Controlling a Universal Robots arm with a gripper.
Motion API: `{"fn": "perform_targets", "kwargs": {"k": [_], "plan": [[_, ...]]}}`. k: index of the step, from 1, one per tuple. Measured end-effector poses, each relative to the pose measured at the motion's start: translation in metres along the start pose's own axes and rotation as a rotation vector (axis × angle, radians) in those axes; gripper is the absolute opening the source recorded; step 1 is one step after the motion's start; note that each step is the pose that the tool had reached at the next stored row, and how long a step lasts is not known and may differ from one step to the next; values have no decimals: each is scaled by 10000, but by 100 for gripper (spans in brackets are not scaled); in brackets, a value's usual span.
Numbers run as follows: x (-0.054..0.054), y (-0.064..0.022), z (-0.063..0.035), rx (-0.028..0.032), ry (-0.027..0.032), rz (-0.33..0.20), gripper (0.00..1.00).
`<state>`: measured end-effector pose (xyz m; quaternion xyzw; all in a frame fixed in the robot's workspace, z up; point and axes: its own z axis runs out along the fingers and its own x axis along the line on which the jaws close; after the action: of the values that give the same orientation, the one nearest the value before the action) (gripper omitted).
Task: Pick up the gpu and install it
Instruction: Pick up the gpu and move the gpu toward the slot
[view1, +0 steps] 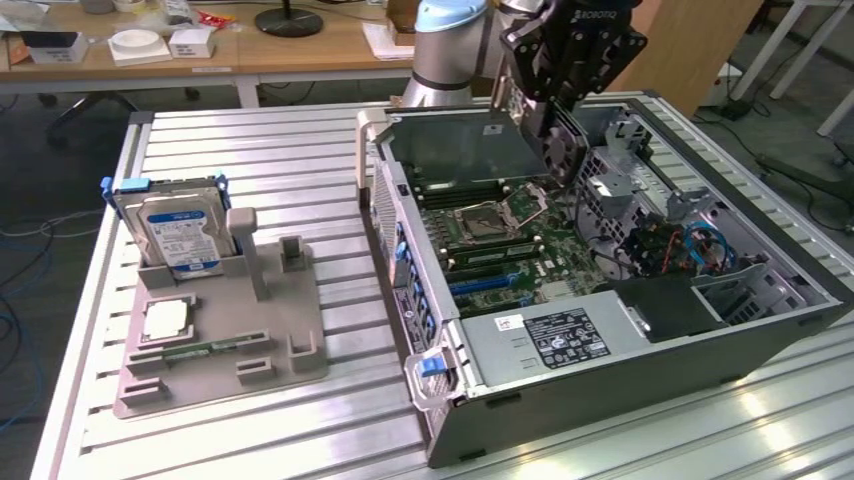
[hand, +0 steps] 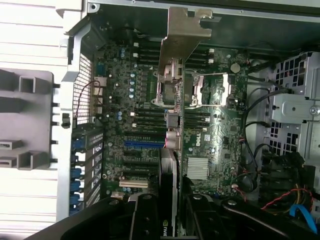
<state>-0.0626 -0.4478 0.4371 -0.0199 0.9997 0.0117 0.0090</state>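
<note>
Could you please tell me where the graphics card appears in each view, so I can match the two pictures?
Exterior view: the graphics card hangs from the gripper above the open computer case, near the picture's upper middle.
Wrist view: the card runs edge-on through the middle, held in the gripper, with its metal bracket out over the motherboard.
Shared landmark: the processor socket.

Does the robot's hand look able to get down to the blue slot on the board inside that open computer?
Likely yes. The hand, gripping the gpu, hangs over the open case; nothing covers the blue slot, and the cables lie off to one side.
</note>
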Motion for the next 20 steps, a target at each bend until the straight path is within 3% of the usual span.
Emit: {"fn": "perform_targets", "kwargs": {"k": [20], "plan": [[-178,-7,3,0,0,-12,27]]}}
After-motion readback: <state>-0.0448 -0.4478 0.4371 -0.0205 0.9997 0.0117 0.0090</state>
